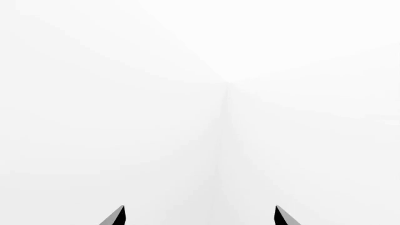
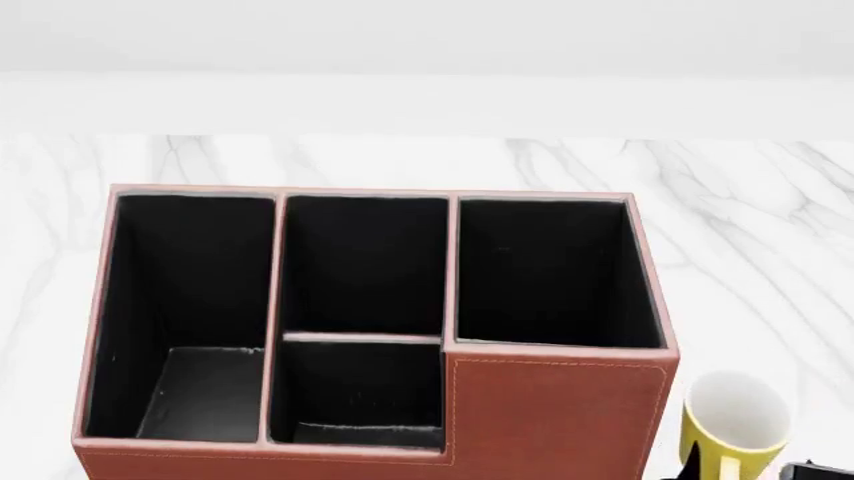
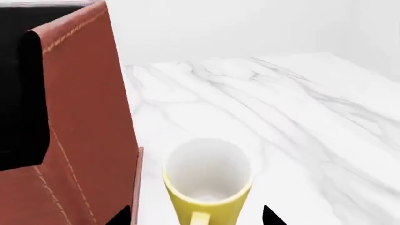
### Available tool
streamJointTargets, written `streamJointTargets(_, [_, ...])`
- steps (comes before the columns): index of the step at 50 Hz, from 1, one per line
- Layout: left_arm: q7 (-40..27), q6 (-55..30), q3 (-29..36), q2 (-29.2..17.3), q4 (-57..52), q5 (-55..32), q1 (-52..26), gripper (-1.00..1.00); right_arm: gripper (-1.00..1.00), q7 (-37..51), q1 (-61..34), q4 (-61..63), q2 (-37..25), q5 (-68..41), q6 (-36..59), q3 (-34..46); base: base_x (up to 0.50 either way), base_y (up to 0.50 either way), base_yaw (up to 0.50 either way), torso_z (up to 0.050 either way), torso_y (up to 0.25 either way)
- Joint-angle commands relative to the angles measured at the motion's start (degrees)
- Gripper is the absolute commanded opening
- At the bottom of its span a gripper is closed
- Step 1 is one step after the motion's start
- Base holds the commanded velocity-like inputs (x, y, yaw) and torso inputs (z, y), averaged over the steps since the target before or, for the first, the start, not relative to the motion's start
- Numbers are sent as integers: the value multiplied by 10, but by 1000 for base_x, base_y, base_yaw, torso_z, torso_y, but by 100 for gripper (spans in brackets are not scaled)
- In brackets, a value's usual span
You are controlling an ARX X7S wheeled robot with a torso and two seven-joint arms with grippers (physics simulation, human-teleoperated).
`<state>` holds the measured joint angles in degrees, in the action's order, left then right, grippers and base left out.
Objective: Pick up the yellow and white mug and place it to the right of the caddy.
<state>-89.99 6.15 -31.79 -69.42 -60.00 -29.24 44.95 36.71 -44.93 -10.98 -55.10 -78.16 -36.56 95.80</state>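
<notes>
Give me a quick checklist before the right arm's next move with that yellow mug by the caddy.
1. Yellow and white mug upright, opening up: ok.
2. Mug on the right of the caddy: ok.
3. Gap between mug and caddy wall, in the right wrist view: ok.
4. Right tool tips either side of the mug, apart: ok.
5. Tips touching the mug: cannot tell.
6. Left tool open, nothing between its tips: ok.

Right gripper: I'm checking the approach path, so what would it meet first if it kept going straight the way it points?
Most likely the yellow and white mug, which stands upright directly ahead between the right gripper fingertips, beside the caddy.
</notes>
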Motion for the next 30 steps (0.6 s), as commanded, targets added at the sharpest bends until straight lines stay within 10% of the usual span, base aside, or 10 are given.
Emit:
streamJointTargets(1, [0,1,1,2,0,1,0,100,100,69,-2,117,-69,83,-37,1,0,0,0,0,0])
streamJointTargets(30, [0,12,11,18,0,22,0,100,100,258,-68,498,-259,362,21,-36,0,0,0,0,0])
